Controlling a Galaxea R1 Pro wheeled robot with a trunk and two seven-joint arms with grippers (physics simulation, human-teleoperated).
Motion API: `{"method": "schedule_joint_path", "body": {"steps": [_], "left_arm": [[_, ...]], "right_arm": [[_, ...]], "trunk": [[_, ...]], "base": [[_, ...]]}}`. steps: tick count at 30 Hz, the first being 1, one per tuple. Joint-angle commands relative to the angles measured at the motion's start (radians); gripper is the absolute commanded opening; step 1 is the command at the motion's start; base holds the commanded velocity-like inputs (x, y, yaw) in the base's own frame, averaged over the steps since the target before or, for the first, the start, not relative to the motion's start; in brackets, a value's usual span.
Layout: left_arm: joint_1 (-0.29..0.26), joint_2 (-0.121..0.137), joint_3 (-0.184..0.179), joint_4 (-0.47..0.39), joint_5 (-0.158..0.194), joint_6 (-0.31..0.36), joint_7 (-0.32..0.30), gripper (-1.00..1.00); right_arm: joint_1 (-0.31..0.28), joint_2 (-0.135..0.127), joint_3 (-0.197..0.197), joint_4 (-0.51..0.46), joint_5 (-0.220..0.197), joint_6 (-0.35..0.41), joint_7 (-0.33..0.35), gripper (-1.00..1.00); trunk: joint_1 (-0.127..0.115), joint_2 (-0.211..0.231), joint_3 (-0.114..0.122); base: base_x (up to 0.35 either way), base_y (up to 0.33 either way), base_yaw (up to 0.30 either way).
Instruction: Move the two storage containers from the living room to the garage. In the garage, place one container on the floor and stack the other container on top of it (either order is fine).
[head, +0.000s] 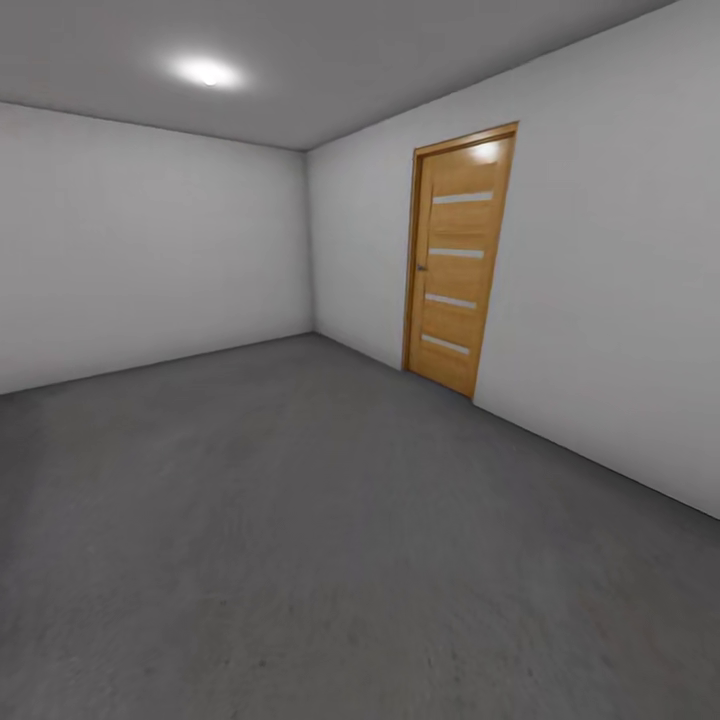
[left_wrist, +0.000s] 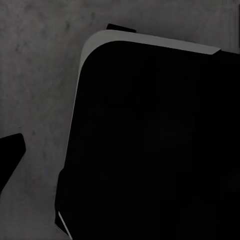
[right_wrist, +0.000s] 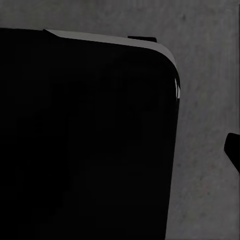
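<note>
although a dark finger tip (left_wrist: 11, 155) is seen at one edge of the left wrist view, the second finger of the left gripper is not seen there, so whether that gripper is spread or pressed together cannot be told. nothing is seen pinched at that tip. a similar dark tip (right_wrist: 233, 150) is seen at the edge of the right wrist view, and the state of the right gripper cannot be told either.

beyond each tip, a large black body with a rounded corner and a thin pale grey edge (left_wrist: 150, 42) is shown in the left wrist view, and the same kind of black body with its pale edge (right_wrist: 110, 39) is shown in the right wrist view; what it is cannot be made out with certainty. around it, the floor (left_wrist: 40, 75) is seen as a dark grey, rough, speckled surface.

in the head view, the garage is shown as a bare room: the grey concrete floor (head: 300, 520) is spread across the lower half, and it is bounded by plain grey-white walls (head: 150, 250). a closed wooden door (head: 458, 262) with four narrow pale horizontal panes is set in the right-hand wall, its foot at the floor. a round ceiling light (head: 207, 72) is lit above.
</note>
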Motion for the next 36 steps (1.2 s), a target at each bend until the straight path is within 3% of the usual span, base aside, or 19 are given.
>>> {"method": "schedule_joint_path", "body": {"steps": [1, 36], "left_arm": [[0.000, 0.000, 0.000, 0.000, 0.005, -0.002, 0.001, 1.00], [0.000, -0.001, 0.000, -0.002, 0.004, -0.004, 0.001, 1.00]], "right_arm": [[0.000, 0.000, -0.001, 0.001, 0.005, -0.004, 0.000, 1.00], [0.000, 0.000, -0.001, 0.001, 0.005, -0.004, 0.000, 1.00]], "trunk": [[0.001, 0.000, -0.001], [0.001, 0.000, -0.001]], "base": [[0.323, 0.000, 0.000], [0.323, 0.000, 0.000]]}}
